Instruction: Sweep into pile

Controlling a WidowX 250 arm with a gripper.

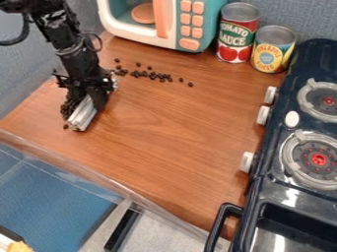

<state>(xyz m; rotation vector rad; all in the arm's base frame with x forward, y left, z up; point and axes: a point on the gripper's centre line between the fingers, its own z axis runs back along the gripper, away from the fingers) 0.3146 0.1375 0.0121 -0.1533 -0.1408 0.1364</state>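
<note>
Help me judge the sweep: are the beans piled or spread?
Spread out: a loose trail of beans lies apart from the clustered ones.

Toy microwave (162, 22), red can (237, 35), yellow can (272, 51) along the desk's (178, 138) far edge; toy stove (296, 125) along its right edge.

The robot arm (68, 43) is black nearly all over, with chunky, angular joints and a slimmer link (76, 58) between them, pale glints catching on its edges. A thick black cable (25, 33) bows out in a loop near the top, and a thinner one (99, 42) curls beside the link. Lower down, small parts jut from either side above the black gripper (97, 96).
</note>
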